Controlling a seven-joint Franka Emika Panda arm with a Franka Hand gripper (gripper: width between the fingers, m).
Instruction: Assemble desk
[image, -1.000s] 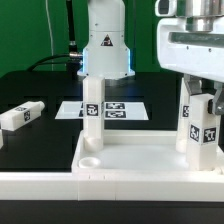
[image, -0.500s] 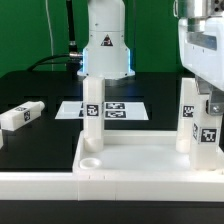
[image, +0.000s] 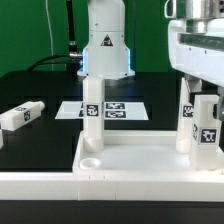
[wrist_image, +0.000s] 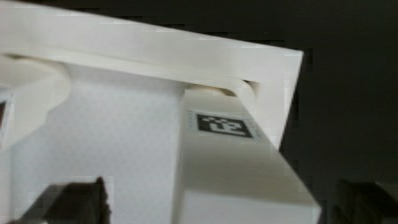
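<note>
The white desk top (image: 140, 158) lies rim up at the front. One white tagged leg (image: 92, 108) stands upright in its far corner socket on the exterior view's left. Another leg (image: 185, 115) stands at the far corner on the right. A third leg (image: 207, 125) stands upright just beside it, under my gripper (image: 205, 95). My gripper's fingers flank this leg's upper end and are open. In the wrist view this leg (wrist_image: 169, 150) runs down from the gripper (wrist_image: 222, 205) to a corner of the desk top (wrist_image: 160, 55). A fourth leg (image: 20, 116) lies loose on the black table.
The marker board (image: 112, 110) lies flat behind the desk top. The robot's white base (image: 105, 50) stands behind it. A low white border wall (image: 100, 188) runs along the front edge, against the desk top.
The gripper's body turned in place. The leg under my gripper has turned a little; the other legs and the desk top have stayed in place.
</note>
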